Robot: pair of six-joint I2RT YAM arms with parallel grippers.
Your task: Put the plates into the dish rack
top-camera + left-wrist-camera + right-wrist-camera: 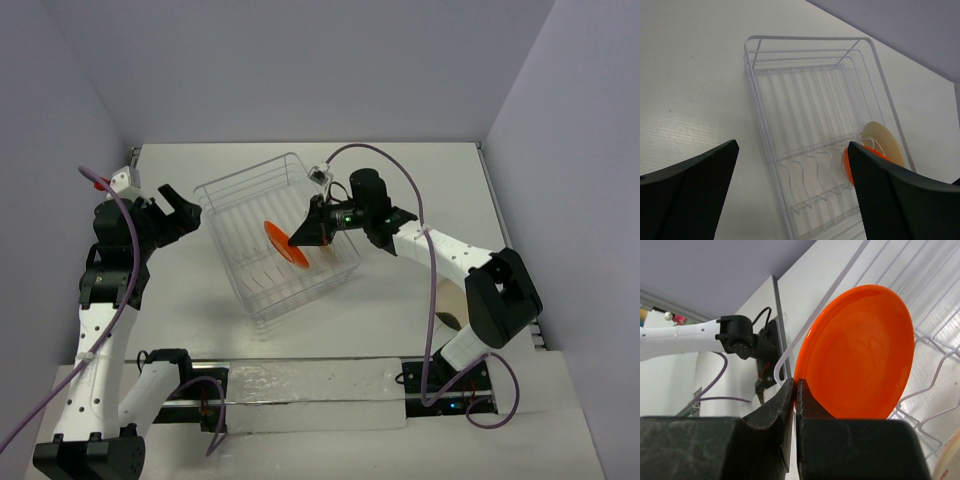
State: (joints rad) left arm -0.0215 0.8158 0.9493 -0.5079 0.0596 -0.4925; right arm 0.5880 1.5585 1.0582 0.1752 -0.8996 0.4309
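The wire dish rack (240, 190) stands at the table's middle, turned at an angle. My right gripper (300, 238) is shut on the rim of the orange-red plate (280, 243) and holds it on edge, tilted, inside the rack over the slot wires. In the right wrist view the jaws (796, 382) pinch the plate's (860, 355) lower left rim. A beige plate (882, 142) stands on edge in the rack just behind the orange one (849, 167). My left gripper (180, 212) is open and empty, raised left of the rack (805, 37).
A cream shape (452, 298), perhaps another plate, lies on the table partly hidden under my right arm. The walls close in the table at the back and both sides. The rack's slot wires (805, 167) to the left of the plates hold nothing.
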